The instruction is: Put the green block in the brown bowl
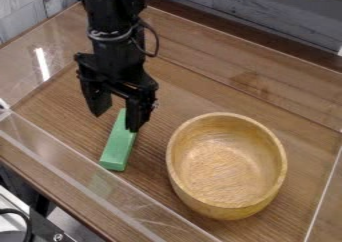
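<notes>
Camera view: the black gripper (pixel 116 110) hangs at left of centre, pointing down, with its fingers spread wide and nothing held between them; it sits directly over the upper end of the green block (pixel 119 147), and contact with the block cannot be determined. The green block lies flat on the wood-grain table (pixel 227 86) at lower left of centre, its long axis running near-vertical in the frame. The brown bowl (pixel 227 164) stands upright and empty at lower right, just beside the block but apart from it.
</notes>
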Available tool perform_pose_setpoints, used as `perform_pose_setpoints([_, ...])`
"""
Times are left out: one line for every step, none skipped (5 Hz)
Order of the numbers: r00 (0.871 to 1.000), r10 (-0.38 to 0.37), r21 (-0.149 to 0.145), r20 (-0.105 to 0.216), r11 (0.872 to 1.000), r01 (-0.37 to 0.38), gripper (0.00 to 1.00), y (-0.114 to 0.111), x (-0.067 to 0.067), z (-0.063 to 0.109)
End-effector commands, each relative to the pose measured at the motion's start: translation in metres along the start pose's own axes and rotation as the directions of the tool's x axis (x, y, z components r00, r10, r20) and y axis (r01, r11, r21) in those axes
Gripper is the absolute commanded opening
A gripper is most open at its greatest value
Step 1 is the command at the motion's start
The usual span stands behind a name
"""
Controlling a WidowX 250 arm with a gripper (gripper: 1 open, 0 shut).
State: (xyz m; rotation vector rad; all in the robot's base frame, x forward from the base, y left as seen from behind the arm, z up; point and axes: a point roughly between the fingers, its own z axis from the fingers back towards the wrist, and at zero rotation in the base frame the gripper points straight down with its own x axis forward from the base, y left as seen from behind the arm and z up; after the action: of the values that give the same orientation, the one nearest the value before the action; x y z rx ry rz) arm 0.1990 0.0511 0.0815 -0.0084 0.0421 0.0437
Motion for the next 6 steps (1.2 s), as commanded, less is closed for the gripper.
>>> perform_pose_setpoints([0.999,-0.001,0.003,0.035,1.000,0.001,1.00,0.002,0.003,0.001])
perform_pose_setpoints([0.999,0.004,-0.005,0.033,1.000,-0.004,1.00,0.002,0.002,-0.006])
perform_pose_setpoints([0.999,0.011,-0.011,0.032,1.000,-0.010,1.00,0.002,0.001,-0.013])
perform_pose_setpoints([0.999,0.020,-0.017,0.033,1.000,-0.020,1.00,0.001,0.001,-0.019])
perform_pose_setpoints([0.999,0.032,-0.025,0.033,0.999,-0.031,1.00,0.002,0.001,-0.024])
perform_pose_setpoints([0.999,0.040,-0.032,0.035,0.999,-0.039,1.00,0.002,0.001,-0.029])
